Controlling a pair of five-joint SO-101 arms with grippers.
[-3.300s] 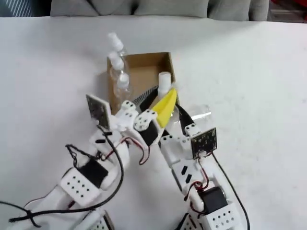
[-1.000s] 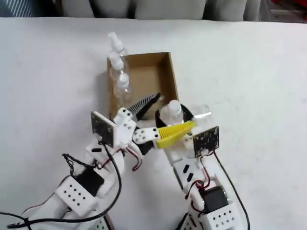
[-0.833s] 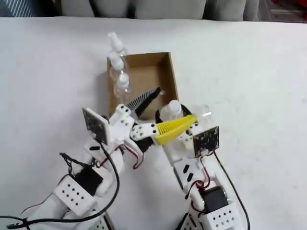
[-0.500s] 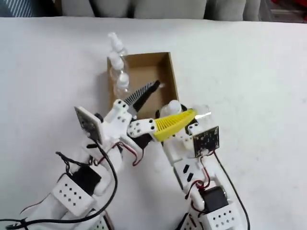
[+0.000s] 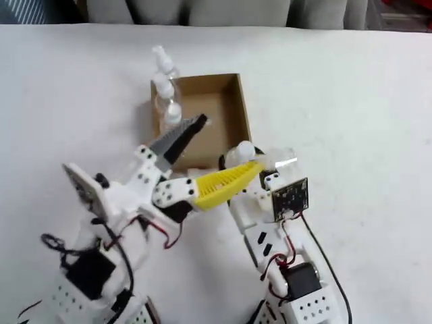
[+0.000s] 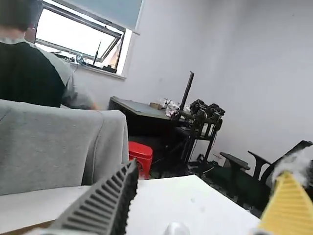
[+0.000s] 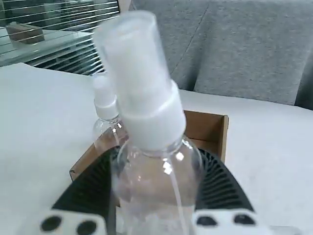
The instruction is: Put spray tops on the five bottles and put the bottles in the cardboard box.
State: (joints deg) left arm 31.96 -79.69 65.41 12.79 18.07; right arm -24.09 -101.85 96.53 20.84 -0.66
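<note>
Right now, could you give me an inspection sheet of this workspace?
Surface: white table.
Job's things: open box; three topped bottles in a row along one wall; fourth bottle, top on, upright by the box's near corner.
Clutter: nothing seen.
End effectors: left end effector open above the box's near edge; right end effector shut on the fourth bottle.
Cables: red and black wires along both arms.
Surroundings: grey sofa, window, desk, red stool.
</note>
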